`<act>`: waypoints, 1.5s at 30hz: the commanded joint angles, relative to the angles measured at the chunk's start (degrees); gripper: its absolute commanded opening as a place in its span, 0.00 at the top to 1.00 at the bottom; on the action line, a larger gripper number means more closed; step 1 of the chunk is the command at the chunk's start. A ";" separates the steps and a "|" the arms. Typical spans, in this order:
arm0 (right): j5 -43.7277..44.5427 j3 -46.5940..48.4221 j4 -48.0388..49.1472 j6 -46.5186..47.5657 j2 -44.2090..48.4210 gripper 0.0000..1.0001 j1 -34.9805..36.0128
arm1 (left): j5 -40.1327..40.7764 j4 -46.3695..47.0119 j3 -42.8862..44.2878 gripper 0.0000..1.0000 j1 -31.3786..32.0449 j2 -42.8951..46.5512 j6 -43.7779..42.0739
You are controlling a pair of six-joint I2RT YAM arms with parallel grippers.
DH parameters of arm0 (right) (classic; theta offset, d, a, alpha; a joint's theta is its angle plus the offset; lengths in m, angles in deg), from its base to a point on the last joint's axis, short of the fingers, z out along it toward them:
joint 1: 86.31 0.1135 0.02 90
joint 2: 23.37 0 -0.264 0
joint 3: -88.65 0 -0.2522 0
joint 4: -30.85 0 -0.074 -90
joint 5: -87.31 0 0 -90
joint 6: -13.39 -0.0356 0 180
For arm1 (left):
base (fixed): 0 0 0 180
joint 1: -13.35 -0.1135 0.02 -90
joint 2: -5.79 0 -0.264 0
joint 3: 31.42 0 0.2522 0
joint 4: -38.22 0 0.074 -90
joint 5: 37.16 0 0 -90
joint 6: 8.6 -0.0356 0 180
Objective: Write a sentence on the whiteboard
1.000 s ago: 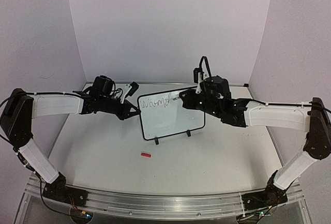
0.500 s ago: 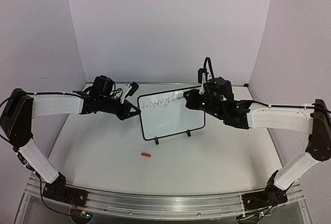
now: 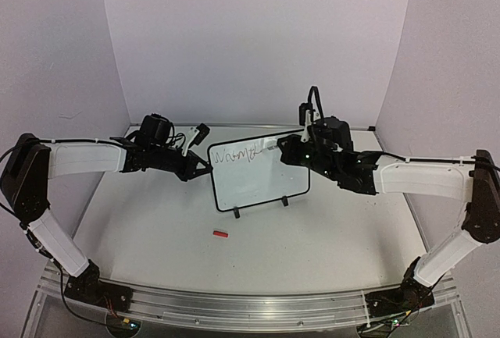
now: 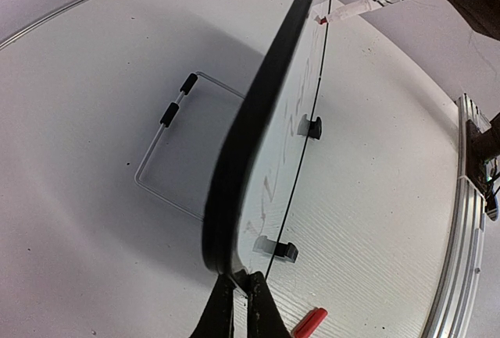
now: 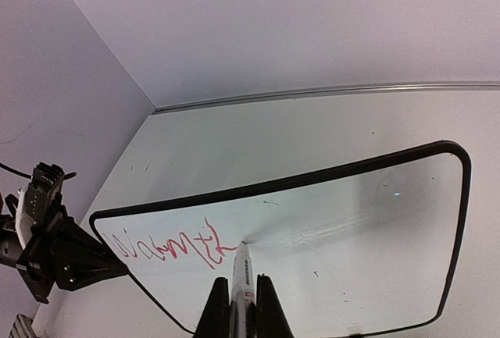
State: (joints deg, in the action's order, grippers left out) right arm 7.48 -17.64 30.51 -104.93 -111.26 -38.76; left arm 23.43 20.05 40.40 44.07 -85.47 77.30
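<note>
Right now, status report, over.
Left gripper shut on whiteboard edge. Right gripper shut on marker, tip at the writing. Red cap on table, clear of arms.

The board [image 3: 262, 178] has one line of handwriting [image 3: 235, 154], up at about 10 o'clock on its face. It seems to start with a "W". The other letters are too messy to read. The marker [image 4: 375, 1] has dark print on its side, too blurry to read.
</note>
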 commanded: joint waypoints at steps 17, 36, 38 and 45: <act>-0.93 -1.32 0.02 -1.73 0.47 1.00 -0.20 | 3.84 -2.87 0.91 1.00 0.01 -0.98 -2.62; 0.14 -4.00 -1.83 1.47 8.71 1.00 -3.22 | 3.79 -4.07 2.32 1.00 0.05 -1.97 -3.04; 0.02 -3.77 -1.82 1.38 8.31 1.00 -3.28 | 3.87 -4.01 2.17 1.00 0.05 -1.79 -3.03; -0.74 -2.95 -1.52 1.21 6.56 1.00 -3.69 | 3.94 -3.94 2.02 1.00 0.04 -1.61 -3.07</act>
State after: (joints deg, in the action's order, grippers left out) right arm 7.13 -21.73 28.51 -104.07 -103.34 -42.20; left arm 23.43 18.98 41.28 44.11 -85.96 77.06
